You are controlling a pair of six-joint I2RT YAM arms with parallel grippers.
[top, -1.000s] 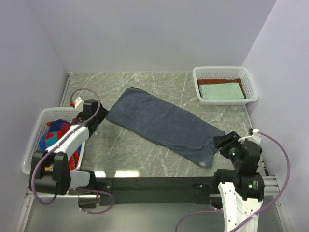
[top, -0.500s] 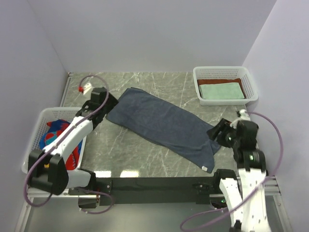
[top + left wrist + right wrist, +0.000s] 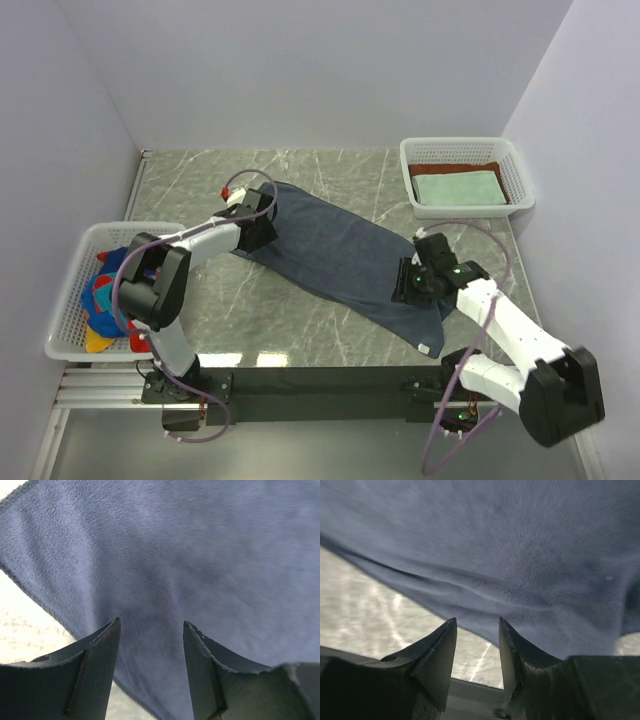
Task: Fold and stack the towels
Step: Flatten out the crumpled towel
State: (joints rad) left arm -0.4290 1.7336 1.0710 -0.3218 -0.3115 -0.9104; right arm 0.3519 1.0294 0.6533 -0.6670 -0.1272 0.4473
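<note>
A large dark slate-blue towel (image 3: pixel 335 250) lies spread diagonally across the marble table. My left gripper (image 3: pixel 258 232) is open just over its upper left end; the left wrist view shows blue cloth (image 3: pixel 200 555) filling the frame between the open fingers. My right gripper (image 3: pixel 408 285) is open over the towel's lower right end; the right wrist view shows the towel's edge (image 3: pixel 520 570) just beyond its fingertips. A folded mint-green towel (image 3: pixel 458 188) lies on a rust-brown towel (image 3: pixel 492 168) in the right basket. Bright patterned towels (image 3: pixel 108 290) fill the left basket.
A white mesh basket (image 3: pixel 520 170) stands at the back right and another white mesh basket (image 3: pixel 75 250) at the left edge. Walls close in the table on three sides. The black arm rail (image 3: pixel 320 382) runs along the near edge.
Both arms have swung in from the table's sides onto the blue towel: the left gripper to its upper left end, the right gripper to its lower right end. The towel has barely shifted.
</note>
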